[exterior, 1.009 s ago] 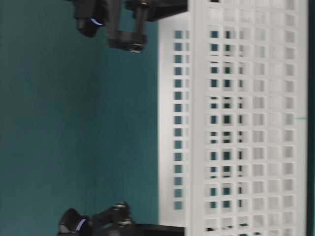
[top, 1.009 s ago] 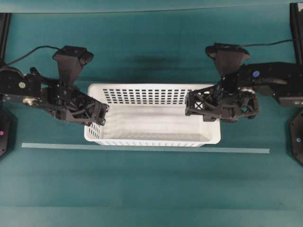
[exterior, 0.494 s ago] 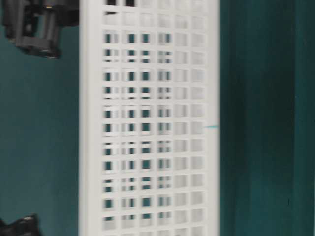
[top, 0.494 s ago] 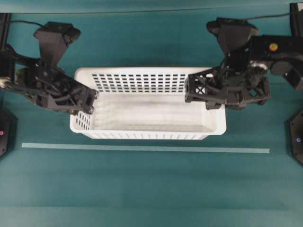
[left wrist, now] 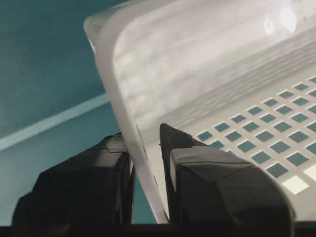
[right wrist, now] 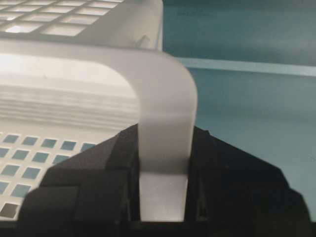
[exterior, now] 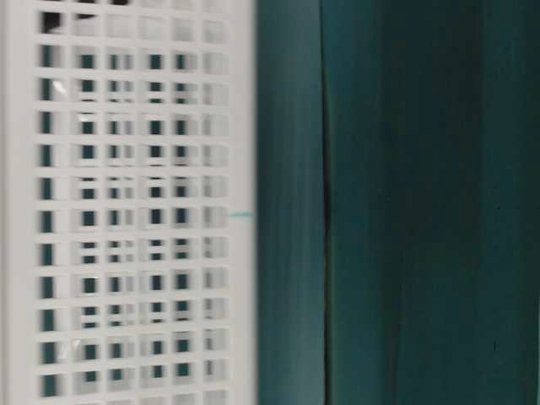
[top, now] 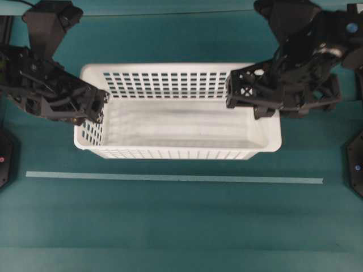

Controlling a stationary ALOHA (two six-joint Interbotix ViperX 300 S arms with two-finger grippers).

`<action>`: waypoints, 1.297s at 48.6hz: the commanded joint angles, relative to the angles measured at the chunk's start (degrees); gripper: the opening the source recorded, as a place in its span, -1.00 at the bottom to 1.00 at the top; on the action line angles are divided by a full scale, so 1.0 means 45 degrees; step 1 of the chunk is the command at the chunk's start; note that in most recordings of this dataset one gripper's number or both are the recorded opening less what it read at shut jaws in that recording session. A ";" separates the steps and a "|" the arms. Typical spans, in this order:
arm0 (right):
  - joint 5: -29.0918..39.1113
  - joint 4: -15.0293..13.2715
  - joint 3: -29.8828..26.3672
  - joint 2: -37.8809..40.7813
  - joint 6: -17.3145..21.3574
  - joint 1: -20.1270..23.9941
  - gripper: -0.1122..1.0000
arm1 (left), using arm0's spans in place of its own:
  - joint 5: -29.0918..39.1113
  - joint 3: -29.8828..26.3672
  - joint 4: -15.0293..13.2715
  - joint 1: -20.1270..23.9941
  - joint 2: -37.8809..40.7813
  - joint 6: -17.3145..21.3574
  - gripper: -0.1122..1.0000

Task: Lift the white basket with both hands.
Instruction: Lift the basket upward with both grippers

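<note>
Overhead exterior view: one white basket (top: 177, 126) sits mid-frame between my two grippers, above a single pale strip of tape (top: 174, 178) that runs across the teal table (top: 181, 226). My left gripper (top: 95, 110), at centre left of the frame, is clamped on the basket's left short wall; my right gripper (top: 245, 97), at upper right, is clamped on the rim at the opposite end. Both are black, angular, lattice-like frames, each far smaller than the basket.

The basket is a long rectangle of smooth white plastic with a rolled rim, a solid floor faintly streaked with grey, and rows of small rectangular holes along its far wall and left end.

From the left wrist camera, the thin, slanting basket wall (left wrist: 129, 133) is pinched between two dark, blocky fingers (left wrist: 207, 177), one outside and one inside; the perforated wall fills the lower right of that frame and the tape strip crosses the left.

From the right wrist camera, the broad curved rim (right wrist: 165, 98) drops straight into the slot between my two black fingers (right wrist: 84, 187), which close on it from both sides; the tape shows as a pale line at upper right.

In the table-level view, slightly blurred, the basket's gridded side (exterior: 126, 211) fills the left half of the frame, with dark teal table surface on the right. Neither gripper can be made out there.
</note>
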 commanded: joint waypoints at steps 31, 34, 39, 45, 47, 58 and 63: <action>0.1699 -0.0059 -0.2520 -0.0273 -0.0098 0.0371 -0.47 | 0.3223 -0.4473 0.0078 0.0312 0.0586 0.1426 -0.55; 0.1836 -0.0059 -0.2695 -0.0312 -0.0078 0.0430 -0.47 | 0.3398 -0.4805 0.0078 0.0312 0.0723 0.1523 -0.55; 0.2109 -0.0059 -0.3105 -0.0332 -0.0078 0.0488 -0.47 | 0.3750 -0.5254 0.0078 0.0352 0.0918 0.1719 -0.55; 0.2480 -0.0059 -0.3672 -0.0312 -0.0078 0.0605 -0.47 | 0.3887 -0.5566 0.0098 0.0371 0.1035 0.1875 -0.55; 0.2617 -0.0059 -0.3828 -0.0293 -0.0078 0.0625 -0.47 | 0.3906 -0.5645 0.0078 0.0371 0.1035 0.1895 -0.55; 0.3281 -0.0059 -0.4297 -0.0234 -0.0117 0.0684 -0.47 | 0.4082 -0.6211 0.0078 0.0449 0.1172 0.1953 -0.55; 0.3398 -0.0117 -0.4258 -0.0234 -0.0254 0.0684 -0.47 | 0.4336 -0.6328 0.0078 0.0508 0.1211 0.2051 -0.55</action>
